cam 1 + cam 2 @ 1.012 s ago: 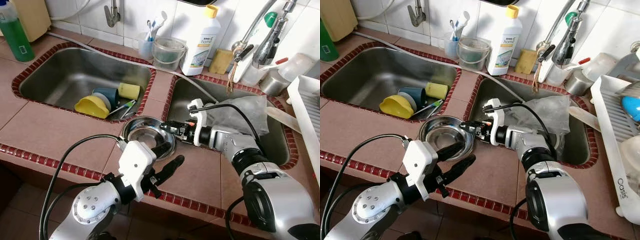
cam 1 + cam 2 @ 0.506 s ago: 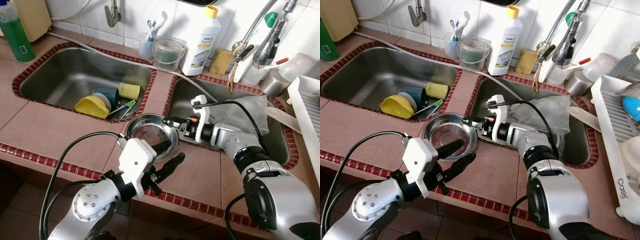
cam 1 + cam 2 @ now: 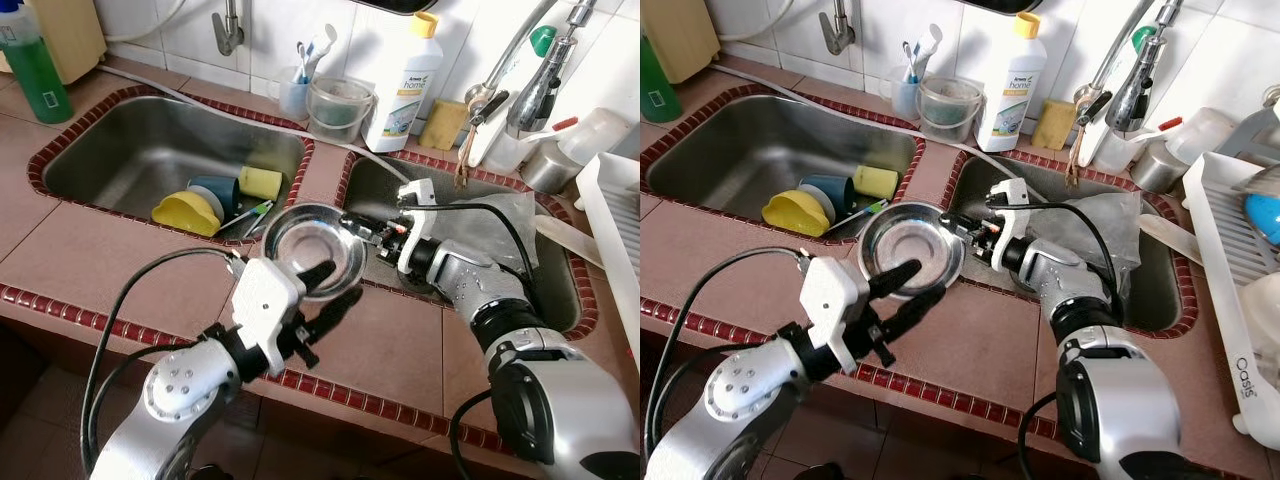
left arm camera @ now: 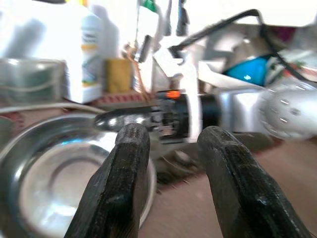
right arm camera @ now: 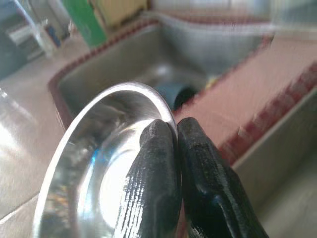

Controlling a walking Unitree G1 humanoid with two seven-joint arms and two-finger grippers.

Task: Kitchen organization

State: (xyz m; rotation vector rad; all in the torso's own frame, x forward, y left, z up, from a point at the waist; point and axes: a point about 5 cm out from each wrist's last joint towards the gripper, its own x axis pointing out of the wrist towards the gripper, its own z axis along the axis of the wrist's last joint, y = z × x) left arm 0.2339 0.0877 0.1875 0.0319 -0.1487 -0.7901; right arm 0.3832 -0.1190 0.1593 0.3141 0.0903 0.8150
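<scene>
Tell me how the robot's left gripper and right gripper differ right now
The right gripper is shut on the rim of the steel bowl, fingers pinched together; the left gripper is open and holds nothing. The right gripper reaches across the edge of the right sink, while the left gripper hangs over the brown counter in front of the bowl. Both have two long black fingers and point toward the bowl.

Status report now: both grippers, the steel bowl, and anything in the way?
Right gripper shut on steel bowl rim, bowl tilted over the counter between the sinks. Left gripper open beside the bowl, holding nothing. Cups lie in left sink.
</scene>
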